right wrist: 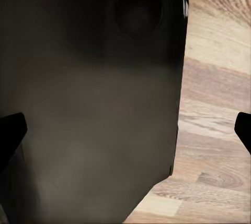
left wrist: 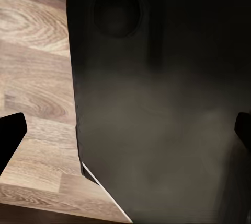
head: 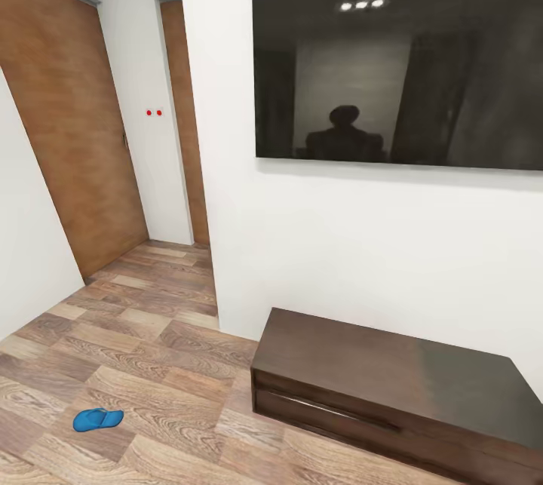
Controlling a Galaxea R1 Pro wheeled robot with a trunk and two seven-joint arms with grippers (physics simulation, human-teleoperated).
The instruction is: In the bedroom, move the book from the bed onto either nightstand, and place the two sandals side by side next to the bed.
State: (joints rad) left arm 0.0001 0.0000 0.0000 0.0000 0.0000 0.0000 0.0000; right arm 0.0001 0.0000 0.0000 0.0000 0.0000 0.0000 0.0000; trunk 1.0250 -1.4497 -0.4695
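Sandal (head: 98, 419): one, loose on plank floor (head: 151, 364) near TV cabinet (head: 392, 387), awaiting pickup; both pincers parked over the floor, fingertips wide apart, empty.

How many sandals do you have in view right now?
1. A single blue sandal lies on the wood floor at the lower left of the head view, left of the long dark cabinet. The second one may be outside the frame.

TV cabinet (head: 392, 387) cut off at frame's right & bottom edges. Wall screen (head: 397, 51) cropped top & right; reflection in it shows three lights and a silhouette.
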